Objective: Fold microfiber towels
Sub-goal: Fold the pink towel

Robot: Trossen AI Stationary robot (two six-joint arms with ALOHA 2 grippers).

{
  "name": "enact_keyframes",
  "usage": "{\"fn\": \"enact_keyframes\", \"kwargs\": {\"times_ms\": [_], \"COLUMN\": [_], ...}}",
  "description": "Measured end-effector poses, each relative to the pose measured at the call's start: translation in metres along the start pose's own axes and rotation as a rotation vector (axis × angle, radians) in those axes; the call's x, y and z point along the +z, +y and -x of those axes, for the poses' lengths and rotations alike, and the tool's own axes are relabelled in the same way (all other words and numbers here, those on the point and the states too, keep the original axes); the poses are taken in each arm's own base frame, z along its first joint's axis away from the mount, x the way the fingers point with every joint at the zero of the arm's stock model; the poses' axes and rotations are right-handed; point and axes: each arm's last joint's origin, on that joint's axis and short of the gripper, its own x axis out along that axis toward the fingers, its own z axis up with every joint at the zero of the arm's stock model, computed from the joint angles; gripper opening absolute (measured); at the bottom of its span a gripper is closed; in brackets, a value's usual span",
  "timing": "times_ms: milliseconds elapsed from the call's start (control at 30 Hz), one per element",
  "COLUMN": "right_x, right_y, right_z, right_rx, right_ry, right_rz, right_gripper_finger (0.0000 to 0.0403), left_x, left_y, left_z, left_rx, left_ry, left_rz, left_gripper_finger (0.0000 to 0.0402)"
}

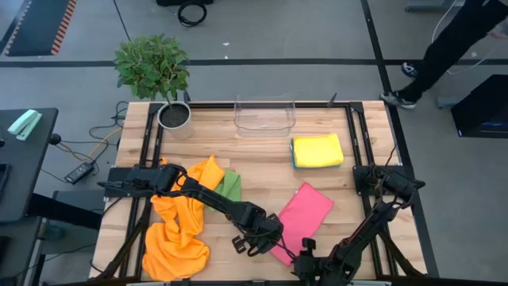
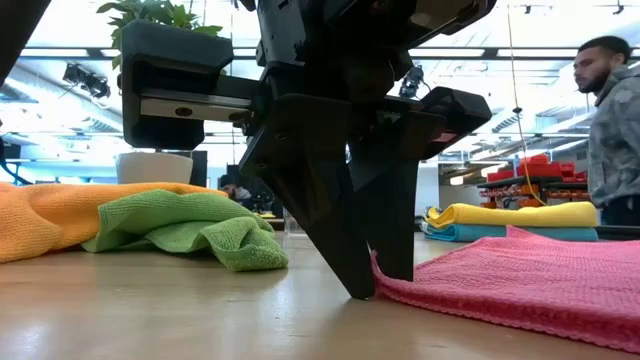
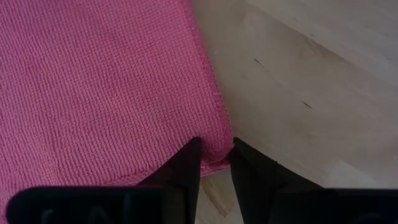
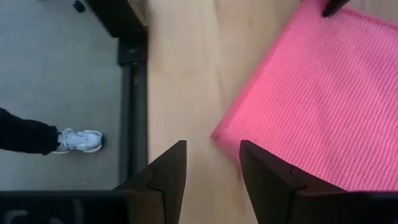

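Observation:
A pink towel (image 1: 304,213) lies flat on the wooden table (image 1: 373,135). My left gripper (image 1: 268,238) stands at its near left corner, closing on it, fingers down to the table (image 2: 378,285). My right gripper (image 1: 305,248) is open and empty at the table's near edge, just off another near corner of the pink towel (image 4: 214,134). A yellow towel (image 1: 318,148) lies folded on a blue one (image 2: 470,233) at the far right. A green towel (image 1: 230,186) and crumpled orange towels (image 1: 181,226) lie at the left. My left gripper is about to pinch the pink towel's corner (image 3: 214,152) between its two fingers, only at their free ends. The fingers (image 2: 345,250) point down from above, their tips at the table top. The corner is puckered between them, and the rest of the towel lies flat on the table.
A clear plastic bin (image 1: 264,115) stands at the far edge, a potted plant (image 1: 163,79) at the far left corner. A person (image 2: 612,120) stands beyond the table's right side; a shoe shows in the right wrist view (image 4: 78,140). Bare wood lies between the green and pink towels.

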Motion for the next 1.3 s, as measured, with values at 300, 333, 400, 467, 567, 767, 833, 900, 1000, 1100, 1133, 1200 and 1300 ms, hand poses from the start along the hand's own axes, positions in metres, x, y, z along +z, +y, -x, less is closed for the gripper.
{"fn": "enact_keyframes", "kwargs": {"times_ms": [300, 333, 400, 467, 567, 767, 833, 900, 1000, 1100, 1133, 1200, 1300], "right_x": [0.012, 0.011, 0.011, 0.01, 0.006, -0.004, -0.005, -0.005, -0.008, -0.012, -0.012, -0.009, 0.003], "right_y": [-0.007, -0.006, -0.006, -0.005, -0.005, -0.004, -0.005, -0.006, -0.006, -0.005, -0.005, -0.006, -0.01], "right_z": [-0.007, -0.008, -0.008, -0.01, -0.017, -0.032, -0.032, -0.031, -0.029, -0.027, -0.025, -0.016, 0.007], "right_rx": [-0.011, -0.006, -0.004, 0.004, 0.002, -0.012, -0.027, -0.04, -0.057, -0.068, -0.068, -0.06, -0.054], "right_ry": [-0.015, -0.015, -0.013, -0.018, -0.004, 0.001, -0.006, -0.008, -0.003, -0.003, -0.004, 0.017, 0.041], "right_rz": [-0.008, -0.012, -0.009, -0.013, -0.008, -0.035, -0.052, -0.066, -0.061, -0.074, -0.087, -0.12, -0.173], "right_gripper_finger": [0.0155, 0.0155, 0.0155, 0.0155, 0.0155, 0.0151, 0.0143, 0.0126, 0.0089, 0.0044, 0.0032, 0.0012, 0.0007], "left_x": [0.0, 0.0, 0.0, 0.0, -0.001, -0.003, -0.003, -0.002, -0.002, -0.002, -0.002, -0.002, -0.005], "left_y": [0.0, 0.0, 0.0, 0.0, 0.001, 0.001, 0.001, 0.001, 0.001, 0.002, 0.002, 0.003, 0.01], "left_z": [0.0, 0.0, 0.0, -0.001, -0.003, -0.008, -0.008, -0.008, -0.009, -0.009, -0.009, -0.008, 0.002], "left_rx": [0.001, 0.001, 0.001, 0.001, -0.004, -0.02, -0.02, -0.019, -0.014, -0.013, -0.013, -0.019, -0.108], "left_ry": [0.001, 0.001, 0.001, 0.001, -0.004, -0.007, -0.007, -0.008, -0.011, -0.011, -0.011, -0.022, -0.094], "left_rz": [0.007, 0.008, 0.013, 0.027, 0.035, 0.057, 0.06, 0.059, 0.086, 0.132, 0.162, 0.258, 0.395], "left_gripper_finger": [0.0086, 0.0086, 0.0084, 0.0081, 0.0078, 0.0078, 0.0072, 0.0062, 0.0037, 0.0012, 0.001, 0.001, 0.0008]}}
